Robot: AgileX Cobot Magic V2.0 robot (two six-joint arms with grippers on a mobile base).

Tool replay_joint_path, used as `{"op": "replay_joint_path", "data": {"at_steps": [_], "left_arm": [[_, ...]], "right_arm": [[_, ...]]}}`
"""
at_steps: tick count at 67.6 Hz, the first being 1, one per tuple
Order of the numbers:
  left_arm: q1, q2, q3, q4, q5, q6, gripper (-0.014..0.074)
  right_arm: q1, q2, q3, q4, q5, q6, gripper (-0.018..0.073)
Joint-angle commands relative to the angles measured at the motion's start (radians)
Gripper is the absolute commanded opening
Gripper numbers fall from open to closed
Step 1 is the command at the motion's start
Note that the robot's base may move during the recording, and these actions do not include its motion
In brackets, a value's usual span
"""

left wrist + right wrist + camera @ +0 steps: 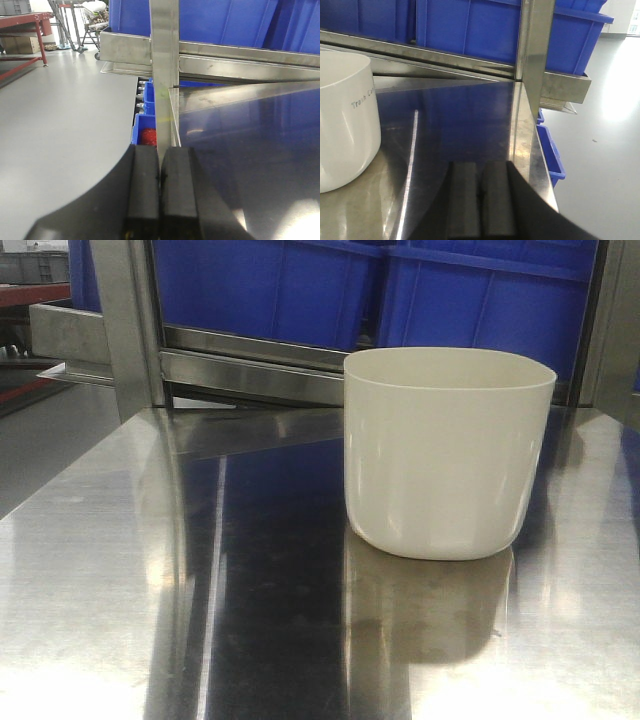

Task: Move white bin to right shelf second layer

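Front view: white bin stands upright on the steel tabletop, right of centre, well forward of the back edge. No gripper appears in this view. Behind it run the steel rails of a rack carrying blue crates.

Left wrist view: bin is out of frame. Left gripper has its black fingers pressed together with nothing between them, hanging over the table's left edge. A steel post rises just ahead of it. Only this view shows a small blue bin low beside the table with something red in it, a red-framed table far left, and a wheeled cart in the distance.

Right wrist view: right gripper likewise has fingers together, holding nothing, near the table's right edge and well apart from the bin, which sits at frame left. Only here is grey lettering visible on the bin wall, cut off after "Trash Ca".

Surface: brushed steel, mirroring the blue crates. Floor: smooth light grey.

Bin: glossy cream-white, rounded-square, tapering slightly to the base, plain rim, upper inner wall visible.
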State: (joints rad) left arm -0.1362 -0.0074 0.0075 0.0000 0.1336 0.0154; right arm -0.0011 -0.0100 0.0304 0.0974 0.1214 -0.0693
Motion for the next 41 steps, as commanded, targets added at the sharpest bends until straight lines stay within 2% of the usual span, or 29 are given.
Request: {"op": "replay_joint_path", "data": {"at_steps": [1, 26, 41], "left_arm": [[-0.001, -0.015, 0.037, 0.000, -0.086, -0.003, 0.0085], [-0.001, -0.015, 0.037, 0.000, -0.086, -0.003, 0.0085], [-0.001, -0.015, 0.037, 0.000, -0.086, -0.003, 0.0085]], "right_arm": [[-0.003, -0.020, -0.016, -0.007, -0.088, -0.011, 0.0052], [-0.003, -0.020, -0.016, -0.006, -0.088, -0.011, 0.0052], [-0.003, -0.020, -0.016, -0.007, -0.177, -0.011, 0.0052]]}}
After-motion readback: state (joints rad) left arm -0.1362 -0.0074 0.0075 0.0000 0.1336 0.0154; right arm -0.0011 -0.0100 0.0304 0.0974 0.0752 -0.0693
